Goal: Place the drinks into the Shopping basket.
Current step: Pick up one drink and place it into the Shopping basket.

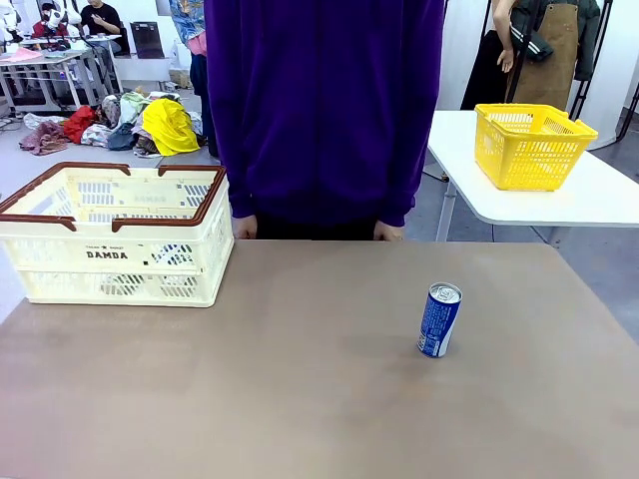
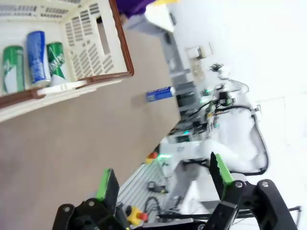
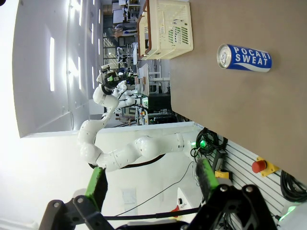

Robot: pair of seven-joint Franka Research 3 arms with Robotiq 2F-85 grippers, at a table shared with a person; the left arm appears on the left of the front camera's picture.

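Note:
A blue drink can (image 1: 439, 319) with white print stands upright on the brown table, right of centre. In the right wrist view the same can (image 3: 244, 57) is far beyond my right gripper (image 3: 151, 181), which is open with nothing between its fingers. The cream Shopping basket (image 1: 60, 254) with a brown rim sits at the table's far left. The left wrist view looks into the basket (image 2: 122, 43): a green can (image 2: 13, 68), a blue can (image 2: 37, 56) and another green can (image 2: 56, 61) lie inside. My left gripper (image 2: 163, 179) is open and empty, well away from the basket.
A person in a purple top (image 1: 324, 100) stands at the far edge, hands (image 1: 245, 228) by the table rim. A yellow mesh basket (image 1: 529, 145) rests on a white side table to the right. Bare tabletop lies between can and basket.

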